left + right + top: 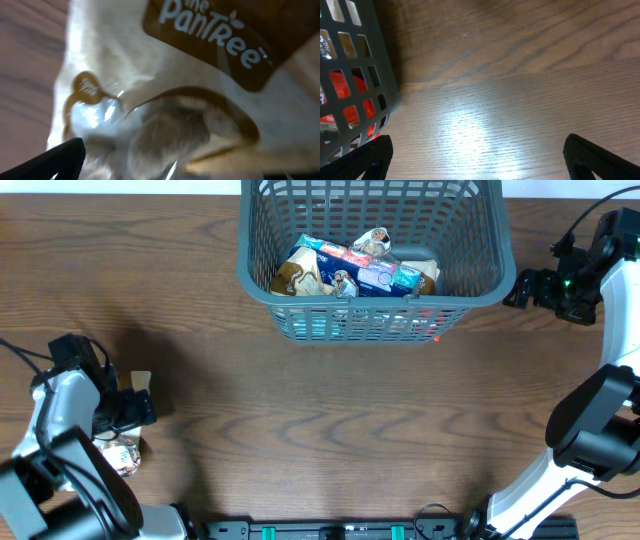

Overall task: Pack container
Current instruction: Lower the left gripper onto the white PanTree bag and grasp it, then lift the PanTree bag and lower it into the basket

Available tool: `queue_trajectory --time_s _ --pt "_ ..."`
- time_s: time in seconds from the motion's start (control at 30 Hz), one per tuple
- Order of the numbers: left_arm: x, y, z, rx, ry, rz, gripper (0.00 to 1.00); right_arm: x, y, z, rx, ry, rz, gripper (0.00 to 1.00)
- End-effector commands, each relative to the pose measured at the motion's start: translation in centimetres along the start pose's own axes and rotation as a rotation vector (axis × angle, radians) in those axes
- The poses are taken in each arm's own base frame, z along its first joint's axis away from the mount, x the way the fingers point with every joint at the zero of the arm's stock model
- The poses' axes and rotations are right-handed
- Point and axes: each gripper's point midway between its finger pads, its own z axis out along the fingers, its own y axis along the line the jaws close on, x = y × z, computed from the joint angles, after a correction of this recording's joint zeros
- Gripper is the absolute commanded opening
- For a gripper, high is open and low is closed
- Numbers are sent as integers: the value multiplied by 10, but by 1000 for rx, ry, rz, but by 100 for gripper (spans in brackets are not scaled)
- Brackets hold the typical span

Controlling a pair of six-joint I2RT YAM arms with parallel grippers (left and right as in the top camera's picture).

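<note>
- Well to the left of the container and lower in the overhead view: left gripper, down over a white-and-brown snack packet lying on the table.
- From the left wrist: same snack packet filling the frame, "the PanTree" printed on a brown patch, one dark fingertip at its lower left. Open, not clamped on it; cannot tell whether resting against it.
- At the top centre of the overhead view: the container itself, dark grey, with lattice walls and a thick rim, open side up.
- Inside the container: a heap of overlapping packets in blue-and-white, brown and silver, lying toward the near wall. Low in its right end, a red packet seen through the slots from the right wrist.
- Just beside the container's right wall: right gripper, spread wide, with only bare table between the tips. Cannot tell whether touching the wall.
- Around the container: dark brown wood grain, with a bright glare patch to its right in the right wrist view. Below it, at the lower edge of the overhead view, a black rail.
- Container's broad side set across the overhead view, left to right. Far end cut off by the upper edge of the picture, so long axis not certain.
</note>
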Motion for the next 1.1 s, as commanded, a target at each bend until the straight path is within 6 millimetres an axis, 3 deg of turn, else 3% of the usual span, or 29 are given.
queue_trajectory --time_s 0.0,0.1,0.33,0.53,0.73,0.83,0.93,1.07 --pt "2 -1 12 4 31 8 99 -3 9 -13 -6 -32 -32 99" --pt "1 -2 21 6 44 9 98 -3 9 -13 -5 -32 -32 99" --pt "-1 -16 29 77 53 9 56 -3 9 -13 -6 -32 -32 99" --pt "-1 -19 29 94 51 3 30 -3 9 -13 -6 -32 -32 99" --pt "-6 -44 23 245 30 -3 15 -3 9 -13 -6 -32 -32 99" --pt "-13 -57 14 323 12 -2 6 -3 9 -13 -6 -32 -32 99" --pt "-29 -67 -5 358 -31 6 6 -3 9 -13 -6 -32 -32 99" --pt "-59 -81 -52 353 -135 83 6 -3 9 -13 -6 -31 -32 99"
